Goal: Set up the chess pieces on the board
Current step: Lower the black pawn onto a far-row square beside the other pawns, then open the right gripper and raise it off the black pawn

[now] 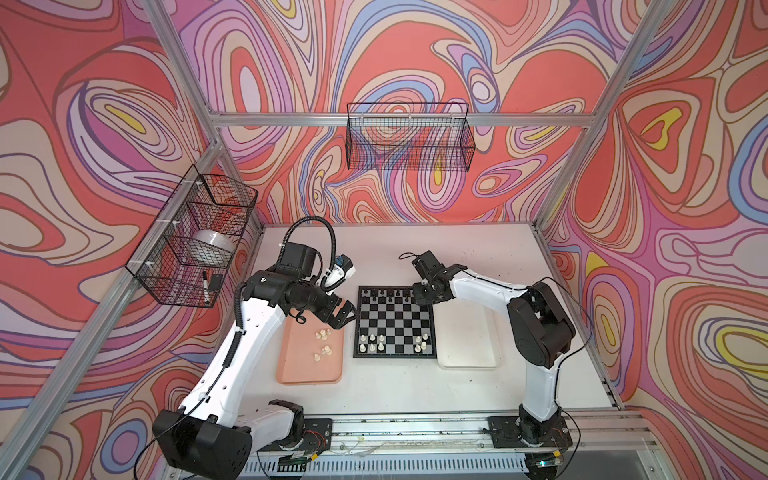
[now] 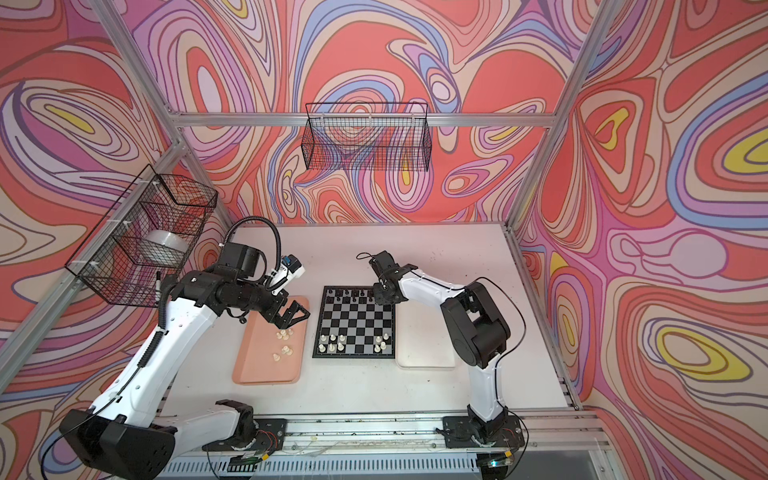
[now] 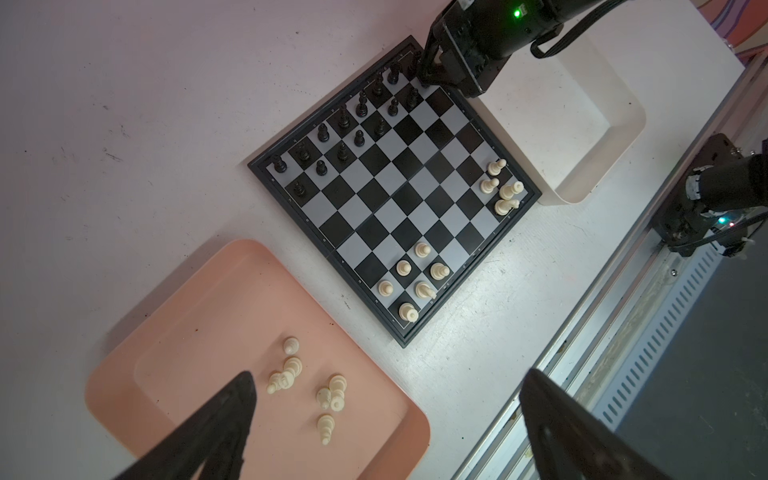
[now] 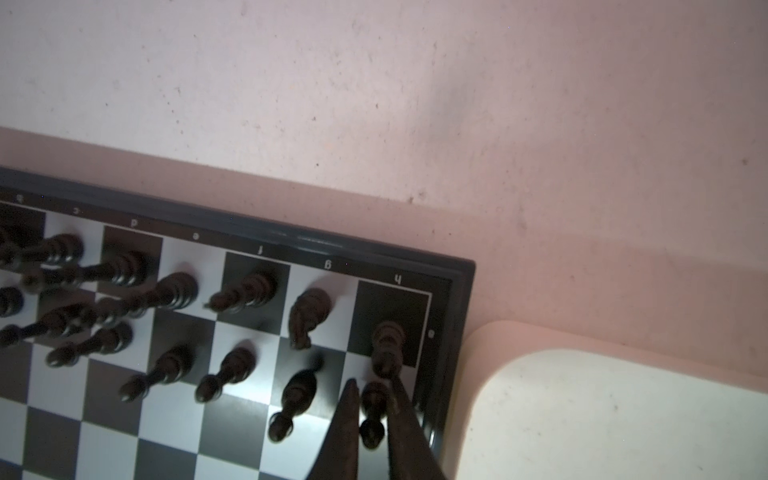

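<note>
Board point(image 4: 291, 239), right wrist view: pale file letters point(image 4: 260, 250) were printed along the black border, one per column, and appeared turned round. Toward the corner they read d, e, f, g, h. Two more, further along the same edge, were too blurred to be sure of. One small mark point(image 4: 431, 333) stood on the side border by the corner square and was not legible. Left wrist view: the same border marks showed, too small to read. Both top views: no text could be read.
</note>
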`<state>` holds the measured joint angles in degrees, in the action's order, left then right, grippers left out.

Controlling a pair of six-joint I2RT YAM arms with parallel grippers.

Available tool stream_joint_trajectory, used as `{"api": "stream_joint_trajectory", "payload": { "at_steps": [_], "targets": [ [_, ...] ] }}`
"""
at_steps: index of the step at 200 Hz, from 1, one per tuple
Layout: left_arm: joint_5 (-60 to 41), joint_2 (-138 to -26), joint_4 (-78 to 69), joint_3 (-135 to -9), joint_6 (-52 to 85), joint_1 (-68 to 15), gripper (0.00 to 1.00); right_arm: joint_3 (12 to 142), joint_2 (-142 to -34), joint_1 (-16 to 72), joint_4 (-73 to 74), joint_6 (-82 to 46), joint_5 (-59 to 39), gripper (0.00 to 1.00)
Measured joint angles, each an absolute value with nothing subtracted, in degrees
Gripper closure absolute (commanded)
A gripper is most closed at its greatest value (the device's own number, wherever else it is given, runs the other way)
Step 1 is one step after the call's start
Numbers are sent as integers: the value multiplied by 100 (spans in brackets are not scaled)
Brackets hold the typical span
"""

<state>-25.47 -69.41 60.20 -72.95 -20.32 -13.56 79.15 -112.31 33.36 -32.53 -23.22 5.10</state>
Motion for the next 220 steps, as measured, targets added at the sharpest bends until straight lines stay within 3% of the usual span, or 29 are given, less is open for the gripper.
{"api": "stream_joint_trajectory", "payload": {
  "at_steps": [122,220],
  "targets": [
    [-2521,-6938,6020,-7295,-2032,-1356,0,7915,-11087,3347,-3417,-2322,510,73],
    [-2469,-6938,6020,-7295,-2034,-1356,0,7631,-9876,3603,-3791,-2504,561,75]
  ]
}}
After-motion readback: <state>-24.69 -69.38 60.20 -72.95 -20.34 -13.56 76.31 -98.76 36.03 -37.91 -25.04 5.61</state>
